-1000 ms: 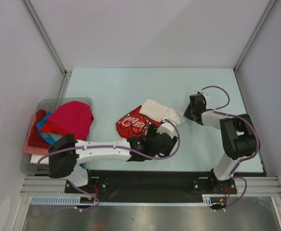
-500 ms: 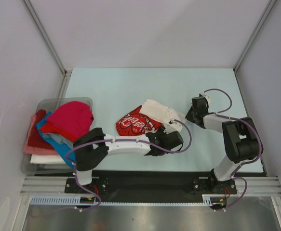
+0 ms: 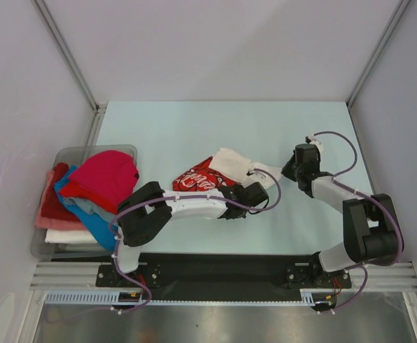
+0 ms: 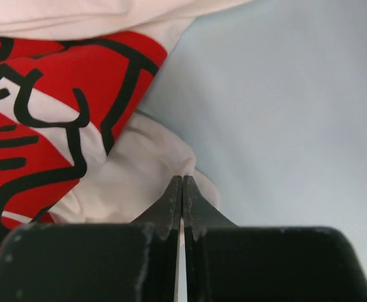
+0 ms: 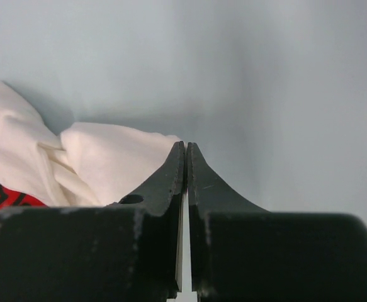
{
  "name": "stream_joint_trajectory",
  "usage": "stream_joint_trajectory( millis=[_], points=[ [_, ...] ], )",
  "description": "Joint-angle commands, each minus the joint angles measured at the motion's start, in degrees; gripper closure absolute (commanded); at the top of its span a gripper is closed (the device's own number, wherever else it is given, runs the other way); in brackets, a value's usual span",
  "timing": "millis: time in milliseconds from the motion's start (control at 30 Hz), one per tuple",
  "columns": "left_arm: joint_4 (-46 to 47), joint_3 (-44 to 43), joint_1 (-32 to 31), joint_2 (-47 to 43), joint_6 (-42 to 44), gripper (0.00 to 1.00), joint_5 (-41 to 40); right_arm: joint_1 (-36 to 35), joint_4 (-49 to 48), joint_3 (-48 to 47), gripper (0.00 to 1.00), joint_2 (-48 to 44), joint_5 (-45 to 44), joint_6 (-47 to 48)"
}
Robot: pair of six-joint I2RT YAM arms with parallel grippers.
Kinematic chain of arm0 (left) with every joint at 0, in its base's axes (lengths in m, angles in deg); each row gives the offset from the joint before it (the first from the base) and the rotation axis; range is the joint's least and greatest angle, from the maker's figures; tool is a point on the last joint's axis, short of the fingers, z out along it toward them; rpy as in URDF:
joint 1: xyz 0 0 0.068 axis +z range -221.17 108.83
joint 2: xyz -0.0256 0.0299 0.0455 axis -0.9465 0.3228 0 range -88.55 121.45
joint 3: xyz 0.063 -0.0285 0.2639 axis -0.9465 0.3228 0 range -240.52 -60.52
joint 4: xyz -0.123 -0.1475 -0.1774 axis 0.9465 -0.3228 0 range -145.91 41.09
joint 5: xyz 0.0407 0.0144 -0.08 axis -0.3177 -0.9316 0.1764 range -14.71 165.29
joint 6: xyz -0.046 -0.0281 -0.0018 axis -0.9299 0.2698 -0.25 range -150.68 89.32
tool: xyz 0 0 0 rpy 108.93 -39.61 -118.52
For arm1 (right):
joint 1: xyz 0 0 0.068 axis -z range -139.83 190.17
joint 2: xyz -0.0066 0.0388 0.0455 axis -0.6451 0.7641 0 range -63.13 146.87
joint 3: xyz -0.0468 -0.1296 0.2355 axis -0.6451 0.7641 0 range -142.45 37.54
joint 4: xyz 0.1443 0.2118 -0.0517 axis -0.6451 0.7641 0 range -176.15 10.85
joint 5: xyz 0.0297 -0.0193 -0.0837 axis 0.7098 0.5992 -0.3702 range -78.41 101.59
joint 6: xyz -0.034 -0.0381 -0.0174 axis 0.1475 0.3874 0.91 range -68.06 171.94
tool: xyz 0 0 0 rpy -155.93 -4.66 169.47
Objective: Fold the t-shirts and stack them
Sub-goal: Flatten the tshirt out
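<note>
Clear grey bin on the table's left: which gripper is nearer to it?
Left. The left gripper is mid-table at the right edge of the printed t-shirt, right of the bin; the right gripper is farther right, past that shirt.

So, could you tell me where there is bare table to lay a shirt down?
The table's far half, behind the white t-shirt, is bare. Crowded: the bin of piled t-shirts at left, and the middle, where the left gripper and right gripper meet it.

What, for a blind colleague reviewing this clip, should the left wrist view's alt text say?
The left gripper, jaws shut, has its tips at a white fold of the t-shirt, whose red print with black lines fills the left; pale blue table lies right.
</note>
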Motion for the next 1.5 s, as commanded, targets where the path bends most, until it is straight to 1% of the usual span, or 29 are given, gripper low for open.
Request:
stream_joint_trajectory(
  millis=[0,33,67,100,133,167,200,267,300,367,400,433,467,567,600,767,867,933,1067,1100,1200,1233,1267,1300,1333,1367,1400,1467],
  points=[
    [-0.26,3.59,3.12,-7.98,0.25,1.0,2.05,1.82,0.66,-0.88,1.0,-5.34,-1.23,-0.6],
    [1.31,5.08,4.53,-10.79,0.86,1.0,3.62,2.17,2.41,-1.32,1.0,-6.32,-1.41,-0.6],
    [2.02,6.58,7.68,-13.34,2.26,1.0,5.82,3.04,3.38,-2.11,1.0,-7.11,-1.67,-0.6],
    [2.12,8.42,9.19,-18.67,2.97,1.0,8.71,3.31,4.52,-4.21,1.0,-8.94,-1.85,-0.52],
    [1.42,8.87,10.68,-21.16,4.2,1.0,9.78,3.84,8.19,-5.62,1.0,-9.83,-1.94,-0.6],
    [0.81,9.05,12.87,-23.45,4.82,1.0,10.32,4.98,9.7,-6.94,1.0,-10.71,-1.94,-0.52],
    [0.02,8.71,13.85,-28.52,5.34,1.0,10.58,5.6,11.2,-8.26,1.0,-11.59,-2.02,-0.43],
    [-3.32,7.74,16.74,-33.21,6.75,1.0,10.76,6.83,15.51,-12.92,1.0,-14.58,-1.76,-0.43],
    [-4.55,6.34,17.8,-37.41,7.02,1.0,11.19,8.05,18.13,-14.76,1.0,-15.37,-1.68,-0.17],
    [-7.61,3.54,21.05,-41.82,7.63,1.0,12.25,8.94,20.96,-19.94,1.0,-18.18,-1.59,0.1],
    [-8.85,2.3,22.02,-45.67,7.72,1.0,12.25,9.46,23.67,-21.61,1.0,-19.15,-1.76,0.36],
    [-9.91,1.07,22.9,-47.28,8.07,0.99,11.91,9.73,25.17,-24.85,1.0,-20.9,-2.11,0.8],
    [-12.27,-1.38,24.39,-48.77,8.34,1.0,11.64,9.82,26.49,-26.19,1.0,-21.96,-2.37,0.8],
    [-15.19,-6.39,25.9,-53.87,9.65,0.99,10.24,10.08,30.63,-30.05,1.0,-25.82,-2.55,1.15],
    [-16.94,-7.55,25.99,-54.67,10.0,1.0,9.97,10.0,32.55,-30.94,1.0,-26.62,-2.55,1.07],
    [-20.02,-13.08,26.6,-57.05,11.24,1.0,8.22,10.08,37.13,-35.16,1.0,-31.63,-4.22,1.33],
    [-21.96,-14.15,26.87,-56.96,10.98,1.0,8.21,10.0,40.3,-38.06,1.0,-33.57,-5.71,1.77],
    [-22.14,-13.36,26.87,-57.66,9.93,0.99,8.56,10.08,42.23,-39.3,1.0,-34.97,-6.24,2.21],
    [-20.56,-7.83,27.39,-59.51,7.99,1.0,9.35,10.08,45.05,-37.99,1.0,-36.73,-7.56,2.91],
    [-20.12,-5.04,27.66,-59.42,7.46,1.0,9.53,10.08,45.31,-37.2,1.0,-36.82,-8.0,3.09],
    [-17.22,1.04,30.2,-58.28,5.27,1.0,12.42,10.08,44.27,-32.72,1.0,-36.74,-10.46,2.91],
    [-16.26,2.45,31.16,-56.97,4.22,1.0,15.3,10.08,43.74,-31.31,1.0,-36.21,-11.33,2.39],
    [-15.29,3.85,33.7,-55.92,3.69,1.0,16.46,10.0,43.21,-29.39,1.0,-34.9,-11.52,1.95],
    [-12.32,6.39,34.94,-55.04,3.16,1.0,17.78,10.0,41.73,-28.41,1.0,-34.02,-11.6,1.51],
    [-10.73,7.55,37.48,-52.59,2.46,1.0,19.71,10.08,40.75,-27.7,1.0,-33.05,-11.08,1.07],
    [-9.23,8.95,38.72,-51.26,1.93,0.99,20.77,10.08,39.79,-27.0,1.0,-31.13,-10.9,0.11],
    [-5.74,9.23,39.95,-49.86,1.49,0.99,21.74,10.08,38.04,-26.82,1.0,-29.81,-10.64,-0.25],
    [-3.43,8.53,42.5,-44.43,0.69,1.0,23.23,10.08,36.71,-27.43,1.0,-27.43,-10.64,-0.95]
  ],
)
